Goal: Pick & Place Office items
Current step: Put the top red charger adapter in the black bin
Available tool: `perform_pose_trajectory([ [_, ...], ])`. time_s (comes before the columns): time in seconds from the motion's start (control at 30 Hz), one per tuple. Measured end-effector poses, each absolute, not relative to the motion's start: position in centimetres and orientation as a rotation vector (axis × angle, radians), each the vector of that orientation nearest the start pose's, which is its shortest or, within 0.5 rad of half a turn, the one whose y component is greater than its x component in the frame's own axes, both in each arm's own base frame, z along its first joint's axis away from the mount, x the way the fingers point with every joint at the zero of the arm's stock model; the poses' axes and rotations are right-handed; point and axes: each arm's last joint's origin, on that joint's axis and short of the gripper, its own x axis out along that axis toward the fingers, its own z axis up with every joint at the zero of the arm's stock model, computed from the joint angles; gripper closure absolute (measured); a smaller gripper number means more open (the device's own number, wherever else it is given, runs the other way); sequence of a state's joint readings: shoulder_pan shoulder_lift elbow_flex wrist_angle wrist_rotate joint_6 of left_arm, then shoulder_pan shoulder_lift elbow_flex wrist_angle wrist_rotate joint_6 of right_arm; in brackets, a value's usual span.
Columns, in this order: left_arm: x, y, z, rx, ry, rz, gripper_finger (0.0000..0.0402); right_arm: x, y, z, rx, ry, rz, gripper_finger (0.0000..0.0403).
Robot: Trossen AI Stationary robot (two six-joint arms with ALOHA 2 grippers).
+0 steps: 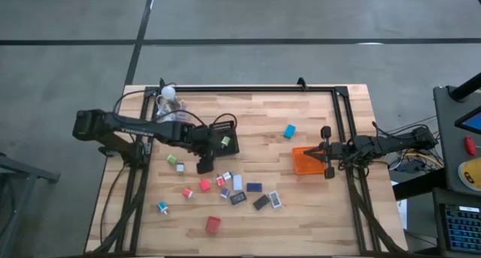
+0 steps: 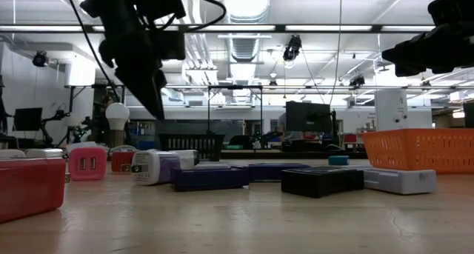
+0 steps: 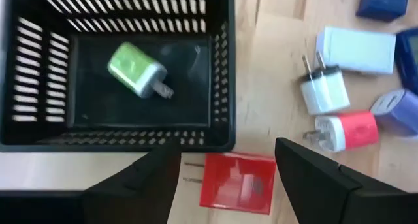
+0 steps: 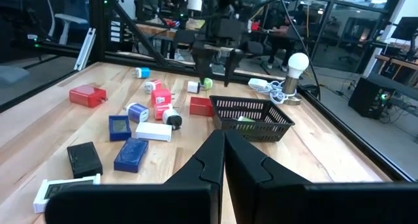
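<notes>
With its fingers spread, the left pincer (image 3: 222, 175) hovers directly above the red charger (image 3: 236, 182) lying just outside the black mesh tray (image 3: 222, 87); descend straight, straddling its flat sides.

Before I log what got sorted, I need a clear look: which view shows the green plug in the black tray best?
The left wrist view: the green plug lies unobstructed on the black tray floor, prongs visible. The high view shows only a small green speck; the right wrist view glimpses it through the mesh; the low view hides it.
</notes>
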State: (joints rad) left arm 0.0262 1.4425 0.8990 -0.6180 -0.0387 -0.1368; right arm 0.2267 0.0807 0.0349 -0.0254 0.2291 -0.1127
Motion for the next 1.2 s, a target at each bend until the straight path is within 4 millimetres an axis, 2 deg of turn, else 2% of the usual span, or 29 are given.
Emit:
perform_pose_trajectory([
  [0.07, 26.4, 0.6, 19.8, -0.121, 1.164, 0.139, 0.0149, 9.9, 1.6, 16.7, -0.129, 0.069, 0.001, 0.0394],
  [0.13, 26.3, 0.5, 19.8, -0.200, 1.159, 0.190, 0.0149, 9.9, 1.6, 16.7, -0.129, 0.069, 0.001, 0.0394],
  [0.43, 25.6, 0.7, 21.2, -0.888, 1.121, 0.720, 0.0149, 9.9, 1.6, 16.7, -0.129, 0.070, 0.002, 0.0394],
  [0.6, 25.5, 0.4, 21.1, -1.091, 1.120, 0.802, 0.0149, 9.9, 1.6, 16.7, -0.129, 0.070, 0.002, 0.0394],
  [0.8, 25.7, 0.3, 20.7, -1.166, 1.111, 0.858, 0.0149, 9.9, 1.6, 16.7, -0.129, 0.070, 0.001, 0.0394],
  [1.2, 26.4, 0.3, 18.9, -1.176, 1.177, 0.901, 0.0149, 9.9, 1.6, 16.7, -0.129, 0.070, 0.001, 0.0394],
])
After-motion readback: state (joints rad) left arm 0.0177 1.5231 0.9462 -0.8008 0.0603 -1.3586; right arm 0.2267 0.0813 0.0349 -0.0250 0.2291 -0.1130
